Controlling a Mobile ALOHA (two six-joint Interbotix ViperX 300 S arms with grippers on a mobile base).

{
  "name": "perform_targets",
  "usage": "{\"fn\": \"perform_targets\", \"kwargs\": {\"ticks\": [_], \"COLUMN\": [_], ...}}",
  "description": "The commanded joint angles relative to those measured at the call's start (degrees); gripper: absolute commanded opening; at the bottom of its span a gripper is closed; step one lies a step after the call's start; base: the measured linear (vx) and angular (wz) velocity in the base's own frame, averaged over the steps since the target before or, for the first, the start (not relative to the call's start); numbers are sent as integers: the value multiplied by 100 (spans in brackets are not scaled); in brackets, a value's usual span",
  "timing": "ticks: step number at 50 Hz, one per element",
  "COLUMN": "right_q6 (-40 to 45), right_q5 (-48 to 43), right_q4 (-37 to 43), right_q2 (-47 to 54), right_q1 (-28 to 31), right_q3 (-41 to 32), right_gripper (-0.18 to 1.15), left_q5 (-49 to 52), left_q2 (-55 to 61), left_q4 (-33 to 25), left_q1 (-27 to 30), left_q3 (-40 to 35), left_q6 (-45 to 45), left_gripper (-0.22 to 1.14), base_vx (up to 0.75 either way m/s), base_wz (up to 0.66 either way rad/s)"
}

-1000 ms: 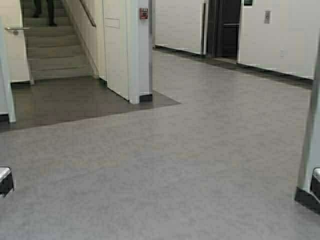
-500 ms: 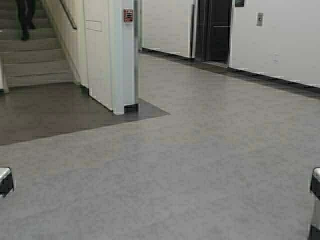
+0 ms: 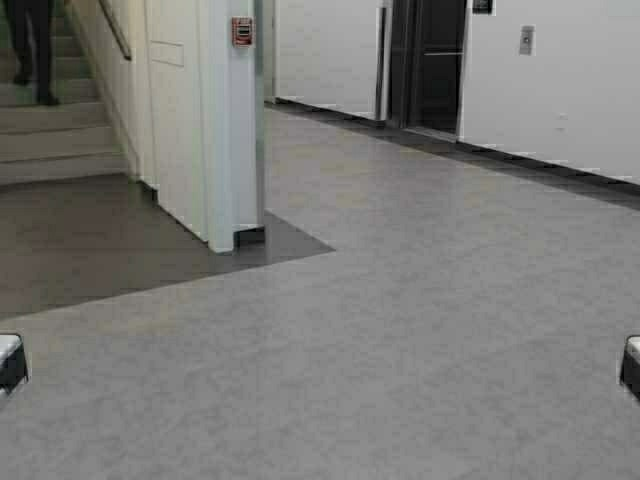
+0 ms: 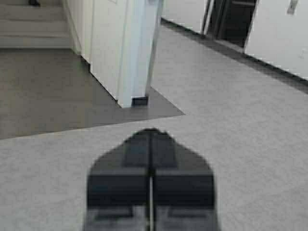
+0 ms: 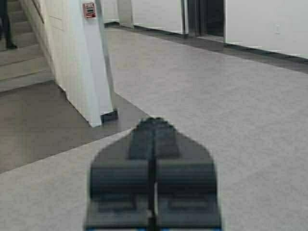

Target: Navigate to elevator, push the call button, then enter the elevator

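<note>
The elevator (image 3: 432, 62) is a tall dark doorway with a steel frame in the white wall at the far right of the hall; it also shows in the left wrist view (image 4: 234, 21) and the right wrist view (image 5: 206, 17). The call button (image 3: 526, 40) is a small grey plate on the wall right of that doorway. My left gripper (image 4: 150, 131) is shut, holding nothing, low over the grey floor. My right gripper (image 5: 154, 120) is shut too and empty. In the high view only the arms' edges show at the lower left (image 3: 10, 362) and lower right (image 3: 631, 366).
A white wall corner (image 3: 228, 130) with a red fire alarm (image 3: 242, 31) stands ahead on the left. Behind it a staircase (image 3: 55, 130) rises, with a person's legs (image 3: 30, 50) on the steps. Open grey floor (image 3: 420, 280) stretches toward the doorway.
The robot has driven forward and turned; the wall corner and stairs slid left in the high view, and the white post at the right edge has left the view. The person has moved on the stairs.
</note>
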Motion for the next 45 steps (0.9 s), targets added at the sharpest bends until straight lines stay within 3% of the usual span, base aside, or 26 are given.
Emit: {"fn": "perform_targets", "kwargs": {"ticks": [1, 19, 45], "right_q6": [-9, 18, 9], "right_q5": [-53, -53, -53], "right_q4": [-9, -9, -9], "right_q2": [105, 299, 44], "right_q1": [9, 0, 9], "right_q3": [-88, -105, -62], "right_gripper": [5, 5, 5], "left_q5": [-53, -53, -70], "left_q2": [9, -114, -185], "left_q4": [9, 0, 18], "left_q1": [9, 9, 9], "left_q3": [-149, -70, -149], "left_q6": [-26, -26, -53], "left_gripper": [2, 2, 2], "base_vx": [78, 77, 71], "base_wz": [-8, -19, -2]}}
